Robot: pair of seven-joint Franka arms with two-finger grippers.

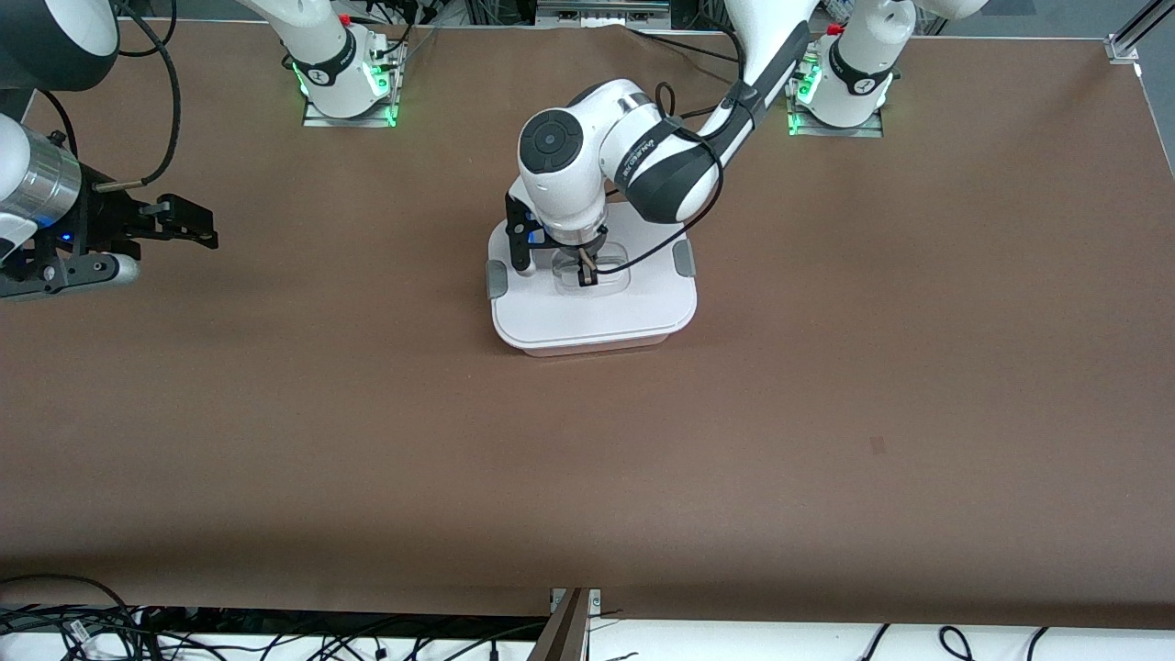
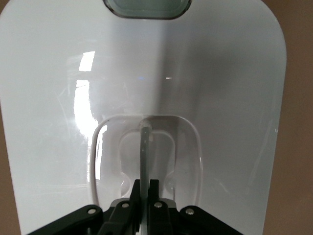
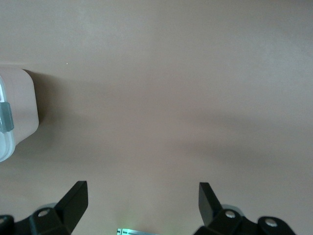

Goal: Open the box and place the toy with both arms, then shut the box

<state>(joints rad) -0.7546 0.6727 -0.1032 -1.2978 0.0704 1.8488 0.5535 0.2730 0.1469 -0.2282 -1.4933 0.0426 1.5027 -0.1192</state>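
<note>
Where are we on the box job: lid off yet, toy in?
The white lid sits on the translucent pink plastic box, no plush toy in view. In hand: left claw shut on the lid's clear recessed handle. Right claw waits open toward the right arm's end. Whether the toy is inside cannot be told.

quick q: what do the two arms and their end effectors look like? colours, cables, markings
Both arms are glossy white with dark grey joint bands; the left arm has a round dark grey cap on its wrist and a black cable looped along it. The right arm shows a silver metal ring and black cable. Bases glow green. The left end effector and right end effector are black, two-fingered, with visible screws.
</note>
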